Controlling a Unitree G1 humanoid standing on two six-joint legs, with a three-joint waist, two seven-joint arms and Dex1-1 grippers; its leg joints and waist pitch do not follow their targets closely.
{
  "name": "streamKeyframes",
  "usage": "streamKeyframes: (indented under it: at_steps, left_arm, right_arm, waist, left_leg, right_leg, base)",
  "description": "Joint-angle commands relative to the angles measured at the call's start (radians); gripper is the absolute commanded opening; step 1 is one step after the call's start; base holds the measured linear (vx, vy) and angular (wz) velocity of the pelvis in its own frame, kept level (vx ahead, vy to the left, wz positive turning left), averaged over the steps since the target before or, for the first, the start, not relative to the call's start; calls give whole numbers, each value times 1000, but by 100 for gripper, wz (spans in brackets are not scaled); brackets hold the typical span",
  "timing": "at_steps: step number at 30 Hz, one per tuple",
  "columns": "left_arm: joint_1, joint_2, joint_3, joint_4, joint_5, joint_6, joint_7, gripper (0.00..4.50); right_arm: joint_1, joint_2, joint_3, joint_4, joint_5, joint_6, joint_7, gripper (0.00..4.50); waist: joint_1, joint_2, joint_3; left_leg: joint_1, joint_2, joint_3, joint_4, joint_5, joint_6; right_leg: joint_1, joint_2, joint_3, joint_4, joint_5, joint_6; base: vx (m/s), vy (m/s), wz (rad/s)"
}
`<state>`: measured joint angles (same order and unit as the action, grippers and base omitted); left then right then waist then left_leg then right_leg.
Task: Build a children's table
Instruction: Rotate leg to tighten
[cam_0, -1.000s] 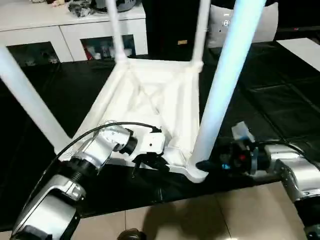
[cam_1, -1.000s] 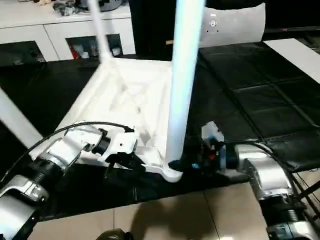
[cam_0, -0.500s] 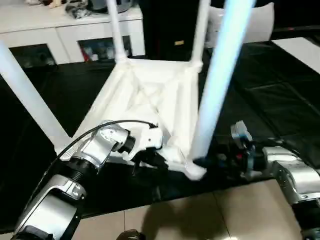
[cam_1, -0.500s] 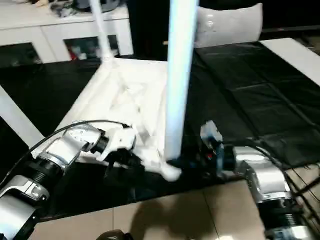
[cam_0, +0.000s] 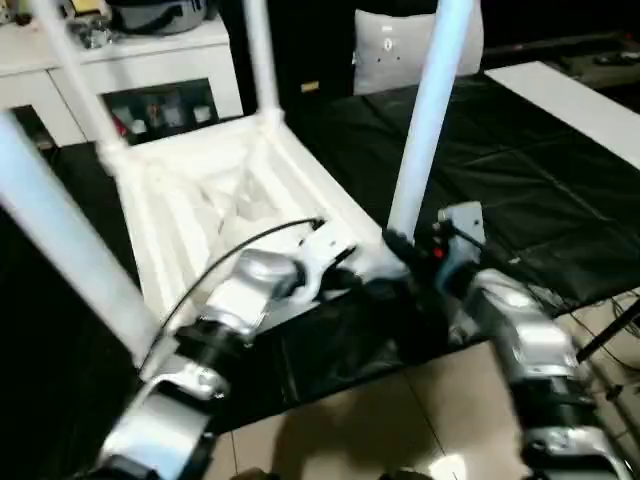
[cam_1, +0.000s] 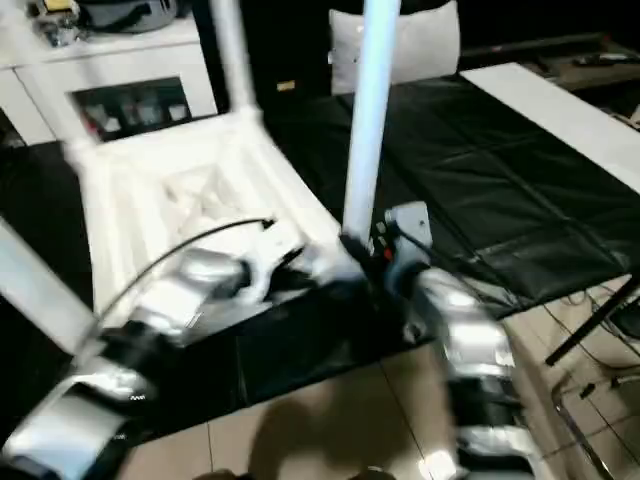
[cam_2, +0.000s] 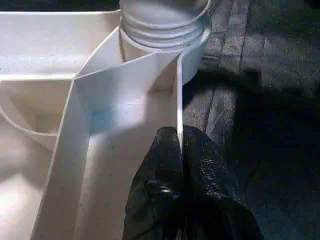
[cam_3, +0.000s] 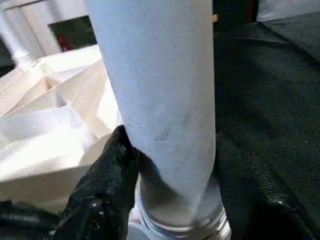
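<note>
Children's table (cam_0: 215, 190), white plastic, lying upside down on my black counter (cam_0: 520, 170), ribbed underside up; my left tool (cam_2: 179, 165), closed to a pinch on the thin rim wall beside the near corner socket; my right tool (cam_3: 165, 165), half spread, its fingers (cam_3: 107, 175) clasping the near leg (cam_0: 425, 120) just above that socket, long axis upright, right arm the nearer; count: one top, four legs standing in sockets, two near, two far; white cabinet (cam_0: 150, 70) behind.
</note>
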<state>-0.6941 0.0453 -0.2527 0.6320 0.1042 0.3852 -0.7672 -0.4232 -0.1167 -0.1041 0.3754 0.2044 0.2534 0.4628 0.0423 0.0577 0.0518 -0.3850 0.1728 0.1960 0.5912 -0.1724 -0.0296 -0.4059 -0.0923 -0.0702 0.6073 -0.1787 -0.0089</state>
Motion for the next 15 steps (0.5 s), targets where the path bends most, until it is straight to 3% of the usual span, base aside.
streamKeyframes:
  at_steps: [1,5,6,8,13,15]
  left_arm:
    - [-13,-30,-29,-44,-24,-27,-34,0]
    - [-3,8,-47,-51,-9,-61,-62,0]
    - [-2,17,-50,-47,-6,-71,-69,0]
    - [1,43,-64,-40,1,-116,-105,0]
    - [20,106,-103,-47,6,-197,-214,0]
    - [30,141,-118,-58,-3,-225,-280,0]
  right_arm:
    - [14,28,31,8,27,31,19,289]
    - [37,-13,24,-25,54,7,101,322]
    - [39,-28,19,-27,61,-1,126,334]
    - [46,-78,18,-34,73,-16,205,354]
    - [66,-181,27,-68,100,-2,360,398]
    - [81,-244,50,-89,103,3,448,412]
  waist:
    - [10,-14,-70]
    - [20,-13,-71]
    - [22,-9,-71]
    - [25,-14,-71]
    - [39,-11,-69]
    - [52,-10,-68]
  left_leg:
    - [11,47,-29,-66,-214,71]
    - [10,50,-28,-65,-195,87]
    - [11,51,-29,-65,-193,89]
    - [11,50,-28,-64,-200,91]
    - [14,55,-27,-65,-209,92]
    - [18,57,-28,-66,-217,83]
  right_leg:
    - [49,-59,39,-91,-238,-207]
    - [54,-61,39,-86,-188,-216]
    - [54,-62,39,-85,-180,-221]
    - [57,-62,38,-86,-183,-222]
    - [54,-63,41,-87,-205,-219]
    - [52,-63,40,-88,-222,-216]
  base:
    - [0,0,0]
    - [0,0,0]
    - [0,0,0]
    - [0,0,0]
    - [0,0,0]
    - [0,0,0]
